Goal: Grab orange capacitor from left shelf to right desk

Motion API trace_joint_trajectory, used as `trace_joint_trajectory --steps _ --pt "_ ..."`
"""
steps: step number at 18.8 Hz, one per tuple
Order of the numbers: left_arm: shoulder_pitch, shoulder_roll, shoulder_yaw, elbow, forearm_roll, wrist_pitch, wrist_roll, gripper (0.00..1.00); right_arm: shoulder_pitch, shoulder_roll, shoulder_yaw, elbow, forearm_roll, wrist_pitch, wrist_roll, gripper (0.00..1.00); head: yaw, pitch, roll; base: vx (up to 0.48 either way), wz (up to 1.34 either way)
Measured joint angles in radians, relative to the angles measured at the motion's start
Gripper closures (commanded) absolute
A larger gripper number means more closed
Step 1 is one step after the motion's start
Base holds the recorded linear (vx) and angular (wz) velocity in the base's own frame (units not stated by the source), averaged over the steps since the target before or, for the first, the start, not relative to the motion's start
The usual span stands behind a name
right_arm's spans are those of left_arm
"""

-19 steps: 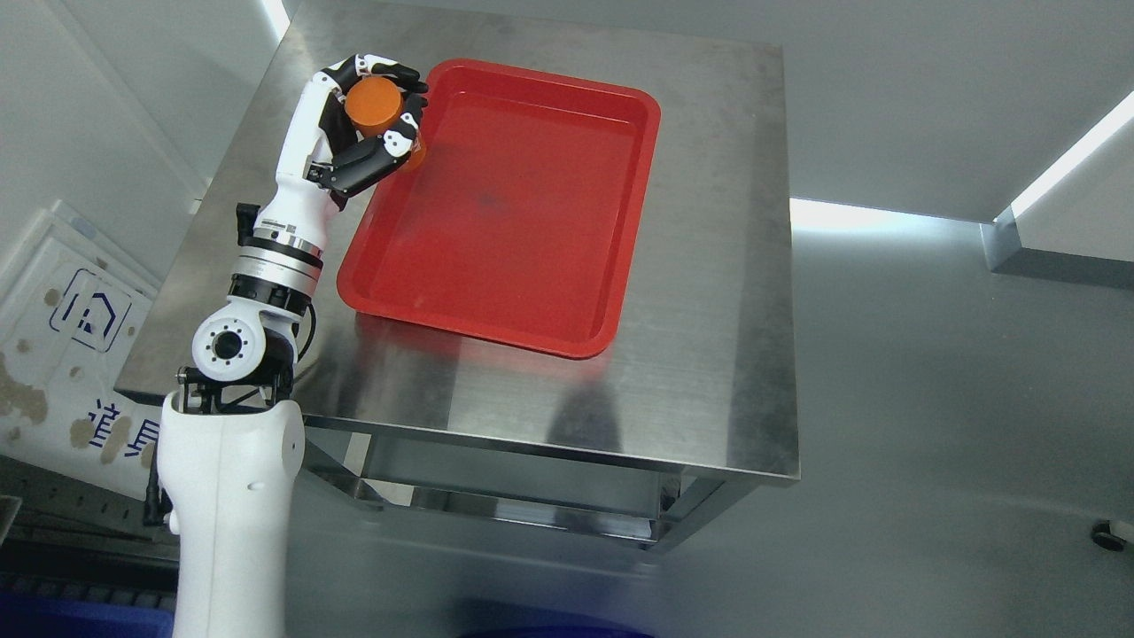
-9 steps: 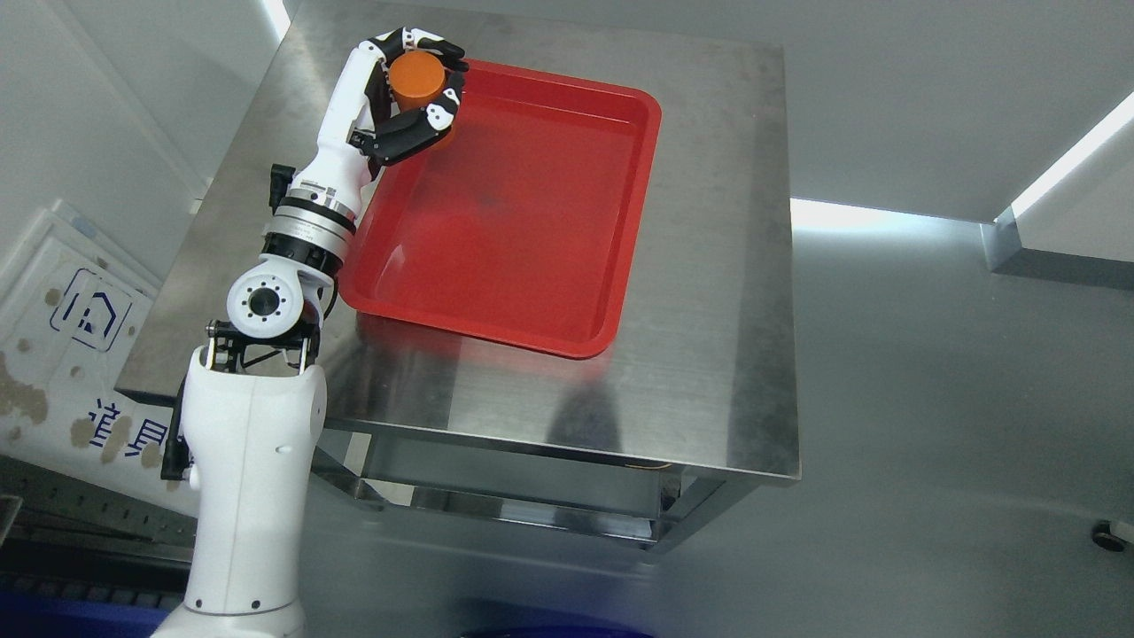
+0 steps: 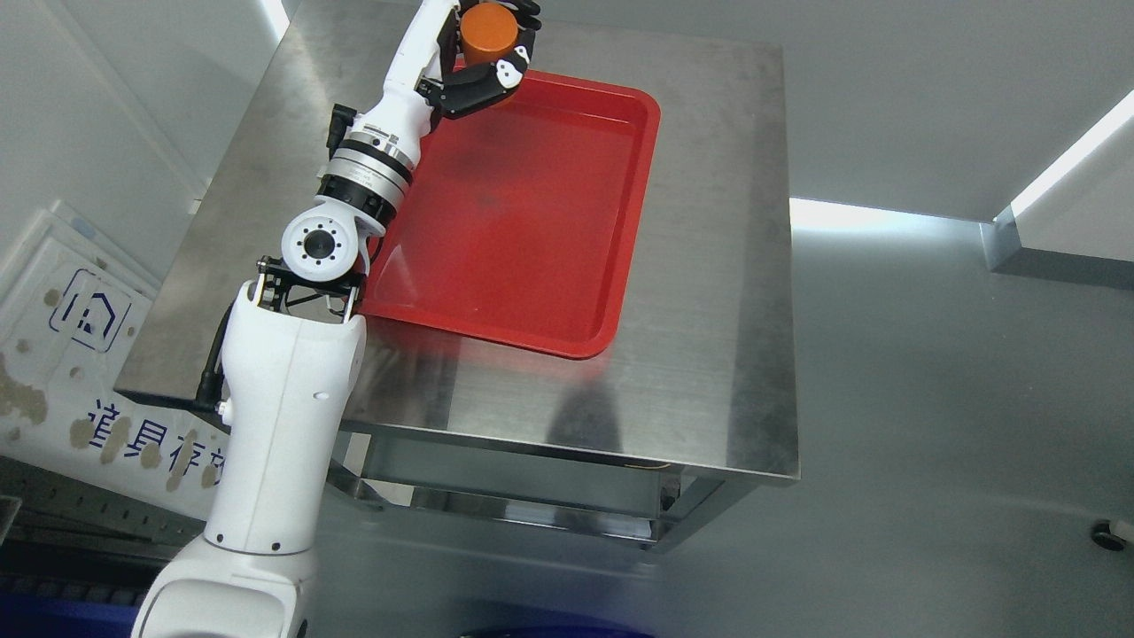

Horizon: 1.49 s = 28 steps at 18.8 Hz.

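Observation:
My left hand (image 3: 489,49) is curled around an orange cylindrical capacitor (image 3: 487,30) at the top edge of the head view. The hand holds it above the far left corner of a red tray (image 3: 532,266) that lies on a steel desk (image 3: 709,354). The capacitor's flat top faces the camera. The left arm reaches up from the lower left across the desk's left side. The top of the hand is cut off by the picture's edge. The right arm is out of view.
The red tray holds nothing that shows. The steel desk has bare metal to the right of and in front of the tray. A white panel with blue print (image 3: 80,354) leans at the left. Grey floor lies to the right.
My left arm has moved up and to the right with the capacitor, from beside the tray's left rim to above its far left corner. The elbow has also shifted right.

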Motion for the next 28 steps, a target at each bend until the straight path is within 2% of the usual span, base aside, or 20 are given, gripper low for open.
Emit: trace_joint_trajectory --steps 5,9,10,13,14,16,22,26,28 --pt "0.025 0.000 -0.046 0.034 -0.004 0.000 0.004 0.95 0.000 0.000 0.000 0.000 0.000 -0.004 0.000 0.00 0.0000 0.000 0.000 0.000 0.00" --pt "0.052 0.000 -0.066 0.051 -0.006 -0.006 0.004 0.89 0.000 0.000 0.000 0.000 0.000 -0.002 0.000 0.00 0.0000 0.000 0.000 0.000 0.00" --pt "0.056 0.000 -0.070 0.054 -0.006 -0.008 0.004 0.84 0.000 0.000 0.000 0.000 0.000 -0.001 0.000 0.00 0.0000 0.000 0.000 0.000 0.00" --pt "0.059 0.000 -0.075 0.062 -0.006 -0.010 0.004 0.41 0.000 0.000 0.000 0.000 0.000 0.000 0.000 0.00 0.0000 0.000 0.000 0.000 0.00" --pt "0.059 0.000 -0.076 0.064 -0.006 -0.010 0.004 0.31 0.000 0.000 0.000 0.000 0.000 0.001 0.000 0.00 0.0000 0.000 0.000 0.000 0.00" --pt "0.056 0.000 -0.077 0.066 -0.006 -0.013 0.004 0.19 0.000 0.000 0.000 0.000 0.000 0.001 0.000 0.00 0.0000 0.000 0.000 0.000 0.00" --pt "0.011 0.000 -0.037 0.058 -0.006 -0.008 0.004 0.07 0.000 0.000 0.000 0.000 0.000 0.001 0.000 0.00 0.0000 0.000 0.000 0.000 0.00" --pt "-0.034 0.000 0.065 0.051 -0.005 -0.006 0.001 0.07 0.000 0.000 0.000 0.000 0.000 0.001 0.000 0.00 0.0000 0.000 0.000 0.000 0.00" --pt "-0.039 0.000 0.123 0.049 -0.005 -0.006 -0.008 0.01 0.000 0.000 0.000 0.000 0.000 0.001 0.000 0.00 0.0000 0.000 0.000 0.000 0.00"
